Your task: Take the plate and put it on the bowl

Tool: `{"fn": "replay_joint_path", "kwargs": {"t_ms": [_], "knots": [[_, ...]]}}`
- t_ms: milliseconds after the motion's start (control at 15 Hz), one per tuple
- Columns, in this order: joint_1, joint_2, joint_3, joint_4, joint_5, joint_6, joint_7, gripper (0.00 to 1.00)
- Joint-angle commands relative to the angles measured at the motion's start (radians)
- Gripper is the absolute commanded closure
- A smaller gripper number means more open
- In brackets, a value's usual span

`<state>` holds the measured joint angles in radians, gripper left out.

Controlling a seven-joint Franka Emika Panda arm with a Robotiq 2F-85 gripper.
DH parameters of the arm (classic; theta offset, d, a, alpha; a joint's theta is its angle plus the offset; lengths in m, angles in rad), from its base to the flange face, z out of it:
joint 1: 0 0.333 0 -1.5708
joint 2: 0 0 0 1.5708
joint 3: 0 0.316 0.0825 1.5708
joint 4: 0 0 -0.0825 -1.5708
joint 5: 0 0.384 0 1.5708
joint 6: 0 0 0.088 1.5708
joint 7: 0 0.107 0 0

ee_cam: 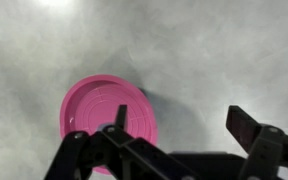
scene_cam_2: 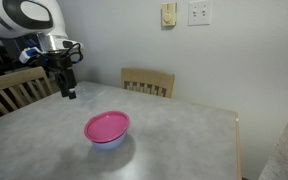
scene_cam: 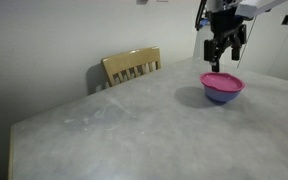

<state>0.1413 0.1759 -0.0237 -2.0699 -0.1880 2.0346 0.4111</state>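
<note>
The magenta-pink plate [scene_cam: 221, 81] rests on top of the periwinkle-blue bowl [scene_cam: 222, 96] on the grey table, in both exterior views; the plate [scene_cam_2: 107, 126] covers the bowl [scene_cam_2: 111, 141], whose rim shows below it. In the wrist view the plate [ee_cam: 99, 108] lies at lower left and hides the bowl. My gripper [scene_cam: 222, 58] hangs above the plate, apart from it, open and empty. It also shows in an exterior view [scene_cam_2: 69, 88] and in the wrist view [ee_cam: 184, 120], with table and part of the plate between the fingers.
The grey marbled table [scene_cam: 124, 130] has a wooden chair [scene_cam: 132, 66] at its far side. An exterior view shows a chair [scene_cam_2: 148, 81] behind the table, another chair [scene_cam_2: 9, 90] at the side, and wall switches [scene_cam_2: 184, 13].
</note>
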Motion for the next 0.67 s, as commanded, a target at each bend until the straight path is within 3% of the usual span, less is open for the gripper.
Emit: {"fn": "replay_joint_path", "kwargs": {"t_ms": [0, 600], "knots": [[-0.009, -0.007, 0.035, 0.025, 0.006, -0.066, -0.033, 0.00], [-0.014, -0.010, 0.045, 0.015, 0.005, -0.040, -0.014, 0.00]]}}
